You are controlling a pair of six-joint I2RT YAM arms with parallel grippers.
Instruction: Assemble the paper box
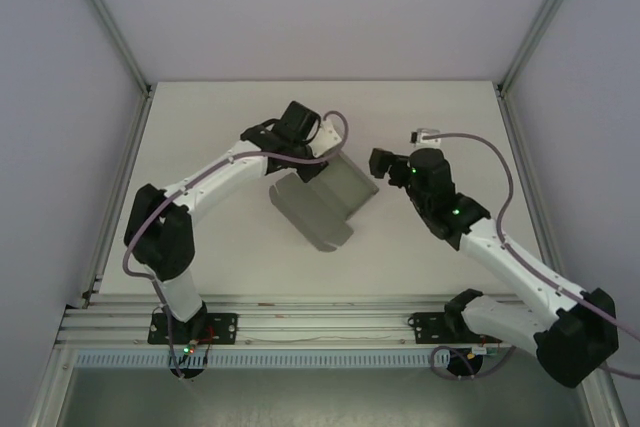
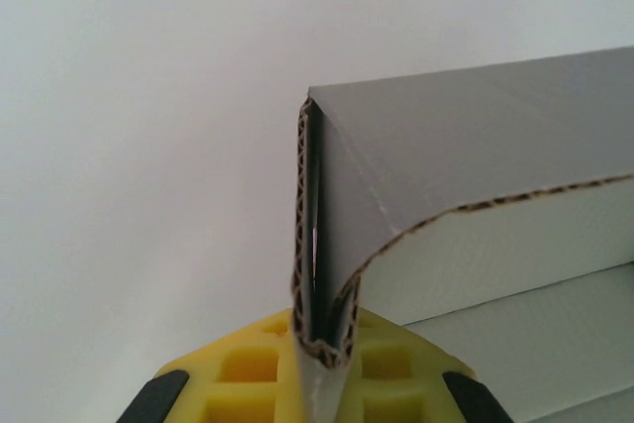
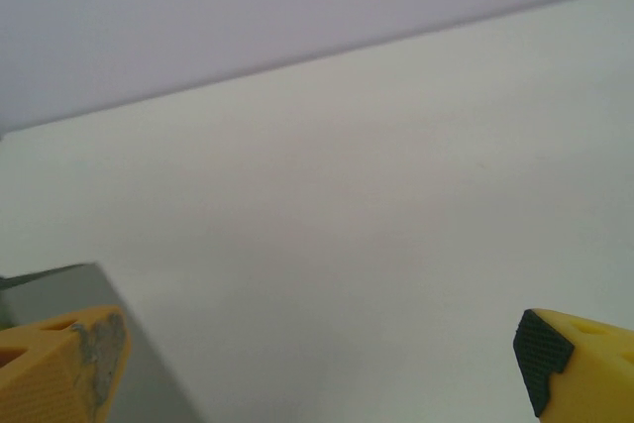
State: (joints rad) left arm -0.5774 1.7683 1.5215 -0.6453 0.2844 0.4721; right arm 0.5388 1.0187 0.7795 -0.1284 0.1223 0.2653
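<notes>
— Where is the paper box, and who has it?

— The paper box (image 1: 322,202) is held up off the table (image 1: 230,267) by my left gripper (image 2: 319,369). That gripper is clamped tight on one doubled wall (image 2: 315,245) of corrugated card, and the fold stands upright between my yellow fingers (image 2: 248,369). The rest of the grey panel runs off to that gripper's right.

— And your other one?

— My right gripper (image 3: 317,373) is spread wide and holds nothing. A grey corner of the box lies just beside its left finger. Whether they touch I cannot tell.

— How far along are you?

— Partway, I'd judge. One wall is folded over on itself and raised. The tray already has its box shape, and only the lid with its flaps is open. The other walls are up too, and the lid is left to close.

— Room to work?

— Plenty. Beyond my right gripper the table is bare up to the back wall, and there is bare surface on the near side of the box as well. The frame posts (image 1: 120,39) and side panels stand well apart from both grippers. The tight spot is between my two grippers, which are near each other at the box's far edge, so any fold there wants care.
</notes>
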